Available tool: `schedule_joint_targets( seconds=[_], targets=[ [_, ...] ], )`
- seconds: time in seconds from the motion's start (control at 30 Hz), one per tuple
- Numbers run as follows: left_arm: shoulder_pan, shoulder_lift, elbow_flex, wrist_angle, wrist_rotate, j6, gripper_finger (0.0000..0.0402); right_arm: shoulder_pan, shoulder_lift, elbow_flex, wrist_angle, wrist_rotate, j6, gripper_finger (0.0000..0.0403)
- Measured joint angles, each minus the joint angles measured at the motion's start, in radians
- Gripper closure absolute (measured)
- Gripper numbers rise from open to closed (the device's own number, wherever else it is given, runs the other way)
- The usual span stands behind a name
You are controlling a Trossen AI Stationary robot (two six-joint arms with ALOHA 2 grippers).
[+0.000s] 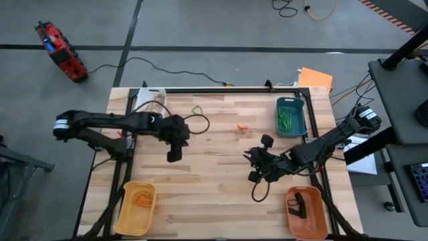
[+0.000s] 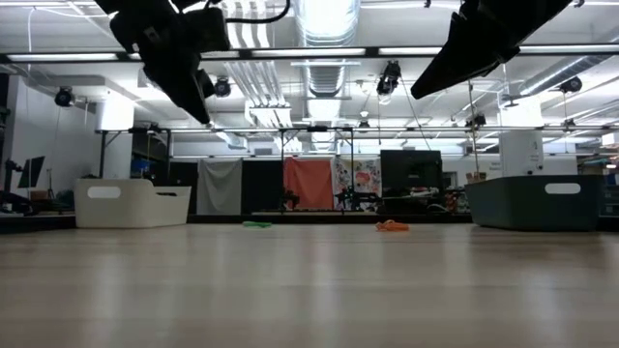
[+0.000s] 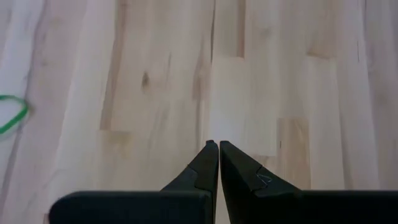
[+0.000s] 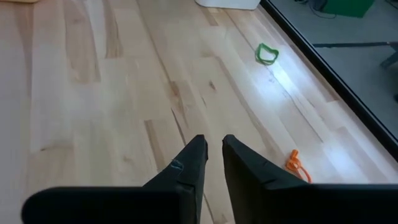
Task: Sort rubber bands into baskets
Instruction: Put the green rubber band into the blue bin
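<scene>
Most bands are sorted. One green rubber band loop [image 1: 197, 110] and one orange rubber band [image 1: 242, 128] remain on the pale wooden counter [image 1: 214, 194] between the white and teal plastic baskets [image 1: 291, 116]. Left end effector [image 1: 173, 156] closed, empty; right end effector [image 4: 211, 146] slightly parted, empty.

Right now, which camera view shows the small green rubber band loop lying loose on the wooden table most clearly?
The right wrist view: the small green rubber band loop lies open there. The high view shows a faint speck, the low view a flat sliver, the left wrist view only its cut-off edge.
</scene>
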Motion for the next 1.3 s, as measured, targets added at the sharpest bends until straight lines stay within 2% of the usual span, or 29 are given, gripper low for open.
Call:
schedule_joint_targets(
  seconds=[0.2,0.37,0.67,0.77,1.0,1.17,1.3],
  targets=[
    [0.001,-0.004,0.0,0.017,-0.035,0.001,0.0401,0.0,0.0,0.0,0.0,-0.002,-0.005,0.036],
    [-0.005,0.0,0.0,0.038,-0.15,0.043,0.0401,0.0,0.0,0.0,0.0,-0.002,-0.004,0.036],
    [-0.002,0.02,-0.002,0.094,-0.262,0.135,0.0401,0.0,0.0,-0.001,0.008,-0.002,0.007,0.036],
    [0.012,0.057,-0.003,0.149,-0.31,0.21,0.0401,0.0,0.0,-0.001,0.008,-0.002,0.006,0.036],
    [0.166,0.186,-0.004,0.27,-0.303,0.433,0.0401,0.0,0.0,-0.001,0.008,-0.002,0.005,0.036],
    [0.288,0.272,-0.004,0.291,-0.225,0.465,0.0402,0.0,0.0,-0.001,0.008,-0.002,0.004,0.036],
    [0.338,0.337,-0.004,0.341,-0.222,0.457,0.0401,0.0,0.0,-0.001,0.008,-0.002,-0.014,0.036]
  ],
)
